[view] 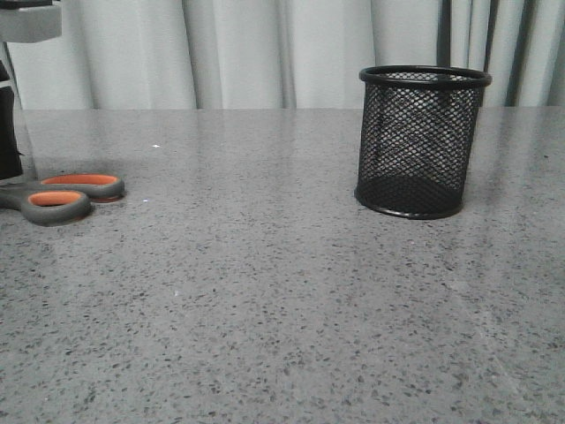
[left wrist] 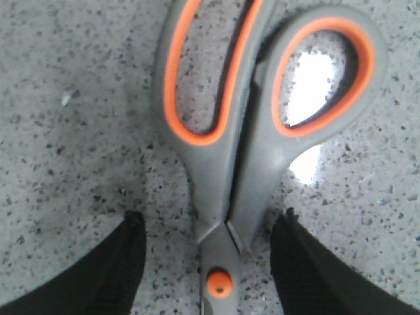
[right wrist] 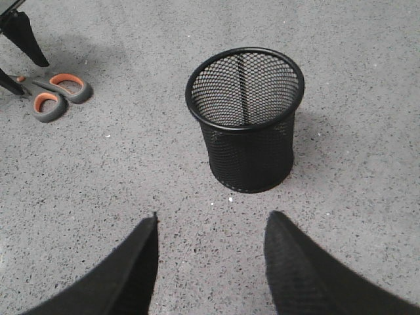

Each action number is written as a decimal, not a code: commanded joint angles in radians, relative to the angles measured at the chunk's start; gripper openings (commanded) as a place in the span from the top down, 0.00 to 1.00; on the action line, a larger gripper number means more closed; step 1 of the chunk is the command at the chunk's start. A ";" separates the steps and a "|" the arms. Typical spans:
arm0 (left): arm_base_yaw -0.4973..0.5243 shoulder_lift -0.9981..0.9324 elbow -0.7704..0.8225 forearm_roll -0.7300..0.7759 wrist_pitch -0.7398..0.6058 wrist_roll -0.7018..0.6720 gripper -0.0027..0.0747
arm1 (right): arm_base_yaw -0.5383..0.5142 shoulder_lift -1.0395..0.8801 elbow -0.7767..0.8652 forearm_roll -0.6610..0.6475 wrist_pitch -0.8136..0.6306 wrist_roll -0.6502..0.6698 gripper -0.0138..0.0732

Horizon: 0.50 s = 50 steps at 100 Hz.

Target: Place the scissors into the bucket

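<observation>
The scissors lie flat at the table's far left, grey handles with orange-lined loops pointing right. In the left wrist view the scissors lie between my left gripper's open fingers, which stand on either side of the orange pivot dot with table showing between each finger and the scissors. The blades are out of view. The black mesh bucket stands upright at the right. My right gripper is open and empty, above the table short of the bucket. The right wrist view also shows the scissors.
The grey speckled table runs back to pale curtains. Only a pale grey and black part of the left arm shows at the front view's left edge. The bucket looks empty inside.
</observation>
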 commanded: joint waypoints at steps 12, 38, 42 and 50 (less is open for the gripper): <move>-0.007 -0.016 -0.033 -0.026 -0.015 0.007 0.46 | 0.002 0.006 -0.032 0.011 -0.064 -0.007 0.46; -0.007 0.001 -0.033 -0.051 -0.018 0.007 0.46 | 0.002 0.006 -0.032 0.011 -0.071 -0.007 0.46; -0.007 0.001 -0.033 -0.080 -0.009 0.007 0.46 | 0.002 0.006 -0.032 0.011 -0.071 -0.007 0.46; -0.010 0.001 -0.033 -0.115 0.023 0.007 0.46 | 0.002 0.006 -0.032 0.011 -0.071 -0.007 0.46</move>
